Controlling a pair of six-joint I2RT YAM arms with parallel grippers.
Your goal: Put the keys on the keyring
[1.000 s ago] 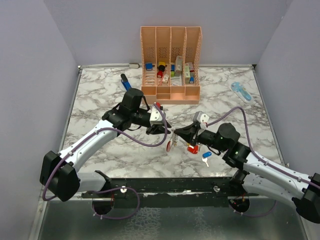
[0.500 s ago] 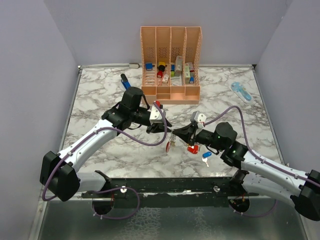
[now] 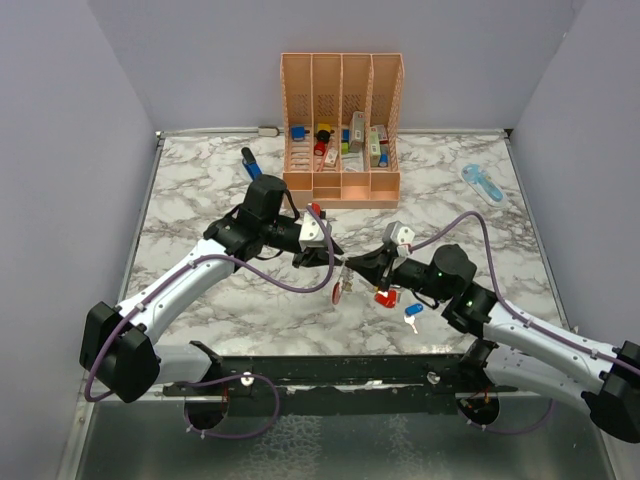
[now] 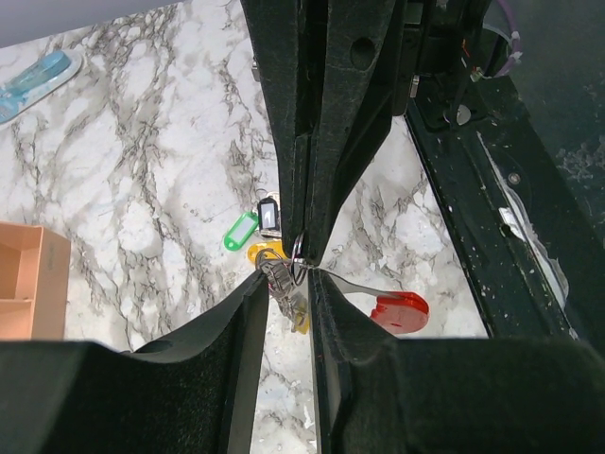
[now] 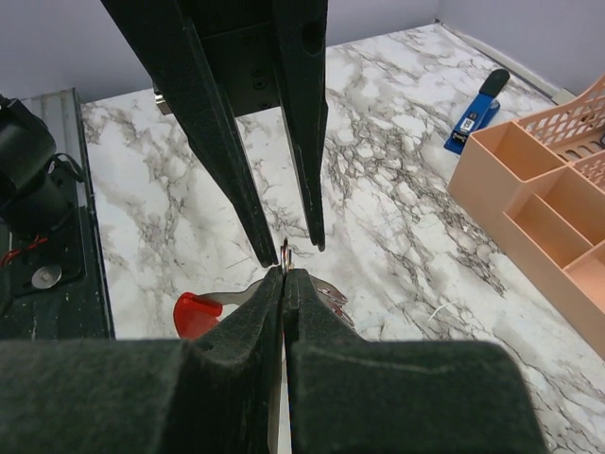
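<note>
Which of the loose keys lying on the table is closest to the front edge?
The blue-and-white key; it lies nearer the front than the red key beside it.

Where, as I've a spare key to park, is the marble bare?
Bare: left of the left arm, beside the dark-blue pen-shaped tool; also between orange slotted rack and pale-blue gadget. Crowded: centre, left gripper and right gripper at the silvery keyring, coloured keys beside.
</note>
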